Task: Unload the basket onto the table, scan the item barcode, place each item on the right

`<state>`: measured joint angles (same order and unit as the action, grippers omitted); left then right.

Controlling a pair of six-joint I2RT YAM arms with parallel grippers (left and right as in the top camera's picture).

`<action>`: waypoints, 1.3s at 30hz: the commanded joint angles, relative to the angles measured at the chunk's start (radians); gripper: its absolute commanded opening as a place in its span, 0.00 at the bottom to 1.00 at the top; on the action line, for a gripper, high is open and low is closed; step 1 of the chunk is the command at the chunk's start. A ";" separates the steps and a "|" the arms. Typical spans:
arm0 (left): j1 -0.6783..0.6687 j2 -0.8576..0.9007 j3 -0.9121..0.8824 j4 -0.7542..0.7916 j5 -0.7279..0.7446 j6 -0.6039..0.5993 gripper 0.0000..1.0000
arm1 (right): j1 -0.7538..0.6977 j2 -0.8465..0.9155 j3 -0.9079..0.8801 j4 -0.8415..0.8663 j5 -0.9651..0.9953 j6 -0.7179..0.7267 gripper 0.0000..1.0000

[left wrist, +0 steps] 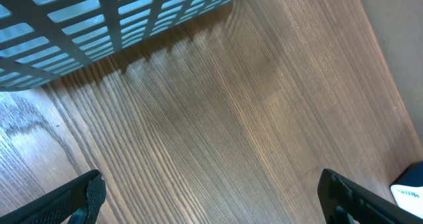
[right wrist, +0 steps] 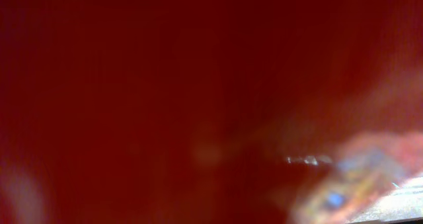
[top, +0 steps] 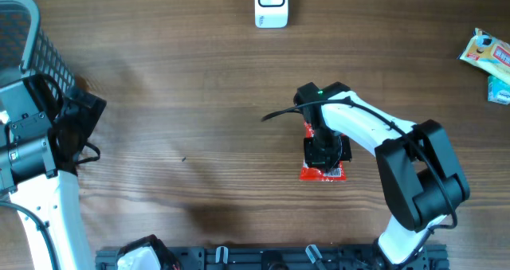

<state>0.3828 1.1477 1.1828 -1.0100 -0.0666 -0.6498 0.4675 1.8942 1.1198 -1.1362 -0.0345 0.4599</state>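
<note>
Glossy red packet (top: 317, 174) on table (top: 199, 103) beneath closed right pincer (top: 325, 154)

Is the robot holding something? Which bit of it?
Yes. The right fingers are shut on the red packet, around its middle. The left fingers are open and empty.

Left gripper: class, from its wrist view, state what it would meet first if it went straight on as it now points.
The left gripper, open, would most likely meet bare wooden table first; the mesh basket sits further up-frame, though depth is unclear.
</note>
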 commanded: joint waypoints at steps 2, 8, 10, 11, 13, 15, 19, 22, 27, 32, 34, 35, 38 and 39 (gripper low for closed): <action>0.006 0.005 0.002 0.002 -0.013 -0.013 1.00 | 0.002 0.012 0.081 -0.060 -0.019 0.014 0.06; 0.006 0.005 0.002 0.002 -0.013 -0.013 1.00 | -0.015 -0.073 0.318 -0.118 -0.018 -0.043 1.00; 0.006 0.005 0.002 0.002 -0.013 -0.013 1.00 | -0.052 -0.101 0.341 -0.117 -0.018 -0.069 1.00; 0.006 0.005 0.002 0.002 -0.013 -0.013 1.00 | -0.080 -0.114 0.342 -0.118 -0.018 -0.078 1.00; 0.006 0.005 0.002 0.002 -0.013 -0.013 1.00 | -0.161 -0.126 0.342 -0.121 -0.039 -0.123 1.00; 0.006 0.005 0.002 0.002 -0.013 -0.013 1.00 | -0.240 -0.125 0.341 -0.121 -0.100 -0.198 1.00; 0.006 0.005 0.002 0.002 -0.013 -0.013 1.00 | -0.414 -0.125 0.322 -0.093 -0.285 -0.330 1.00; 0.006 0.005 0.002 0.002 -0.013 -0.013 1.00 | -0.494 -0.125 0.266 -0.046 -0.345 -0.330 1.00; 0.006 0.005 0.002 0.002 -0.013 -0.013 1.00 | -0.542 -0.124 0.085 0.137 -0.604 -0.512 1.00; 0.006 0.005 0.002 0.002 -0.013 -0.013 1.00 | -0.545 -0.116 -0.069 0.381 -0.663 -0.487 1.00; 0.006 0.005 0.002 0.002 -0.013 -0.013 1.00 | -0.545 -0.116 -0.097 0.410 -0.666 -0.475 1.00; 0.006 0.005 0.002 0.002 -0.013 -0.013 1.00 | -0.545 -0.116 -0.108 0.412 -0.666 -0.475 1.00; 0.006 0.005 0.002 0.002 -0.013 -0.013 1.00 | -0.544 -0.116 -0.151 0.451 -0.666 -0.460 1.00; 0.006 0.005 0.002 0.002 -0.013 -0.013 1.00 | -0.544 -0.116 -0.169 0.478 -0.666 -0.427 1.00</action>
<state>0.3828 1.1477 1.1828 -1.0100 -0.0666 -0.6498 -0.0753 1.7802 0.9936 -0.7025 -0.6655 -0.0044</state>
